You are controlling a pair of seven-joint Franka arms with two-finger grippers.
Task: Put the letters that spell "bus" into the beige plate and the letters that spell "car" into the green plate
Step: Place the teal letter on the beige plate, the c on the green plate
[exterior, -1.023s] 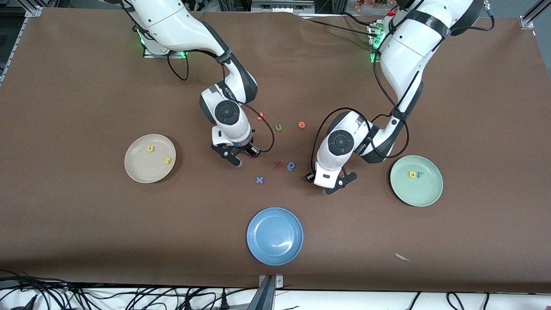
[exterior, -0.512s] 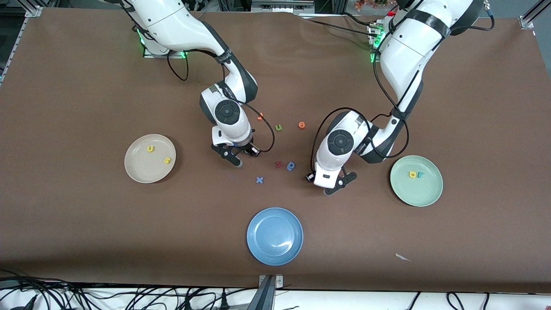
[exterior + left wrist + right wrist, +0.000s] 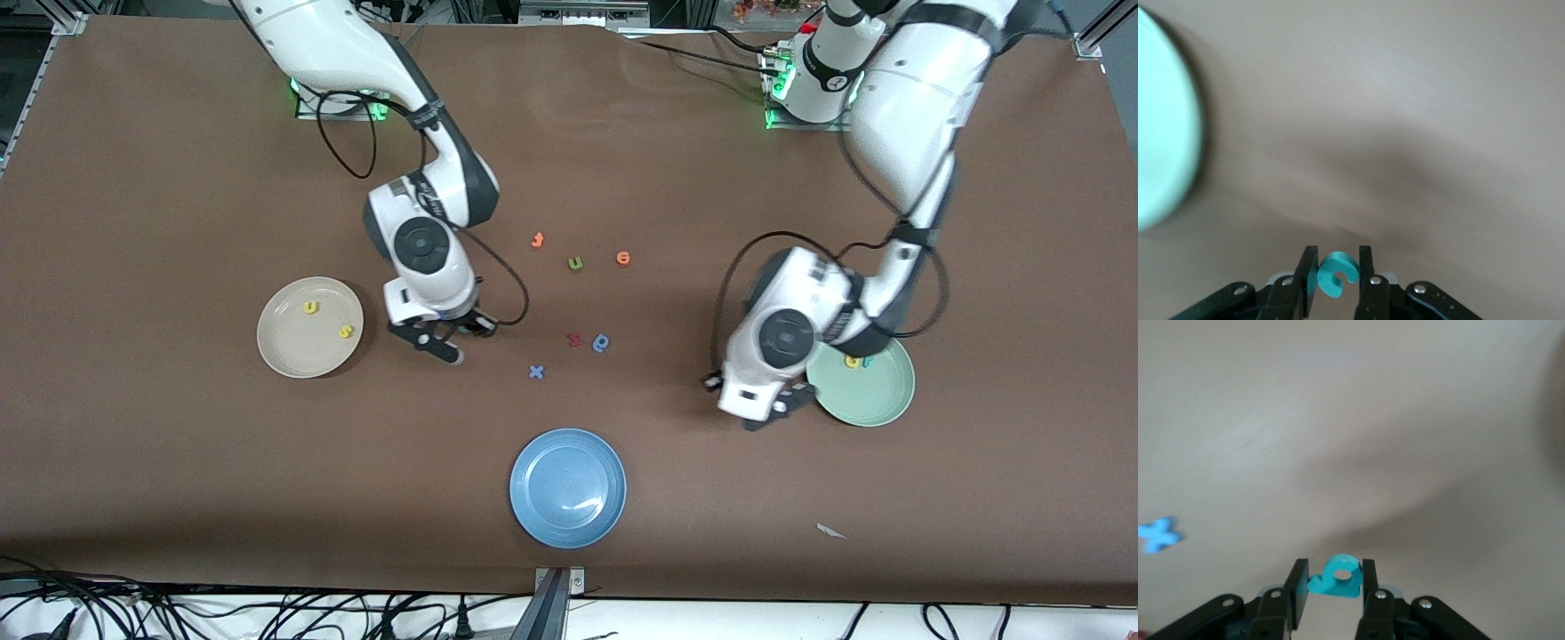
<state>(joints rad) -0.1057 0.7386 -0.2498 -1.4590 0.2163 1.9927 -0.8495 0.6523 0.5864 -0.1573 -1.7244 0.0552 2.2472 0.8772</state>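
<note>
Left wrist view: we see our left gripper [image 3: 1338, 273] pinching a teal "c" [image 3: 1335, 274] up in the air, over bare bench [image 3: 1405, 100] beside the green plate [image 3: 1158, 133].
Right wrist view: our right gripper [image 3: 1336, 587] is squeezing a teal "b" [image 3: 1335, 579] over the bench, with a blue "x" [image 3: 1158, 535] lying nearby.
Green plate: it sits toward our left arm's end and holds a yellow "a" [image 3: 853, 361] with a teal letter touching it.
Beige plate [image 3: 284, 342]: it sits toward our right arm's end and holds a yellow "u" [image 3: 310, 308] and a yellow "s" [image 3: 345, 332], a little apart.
</note>
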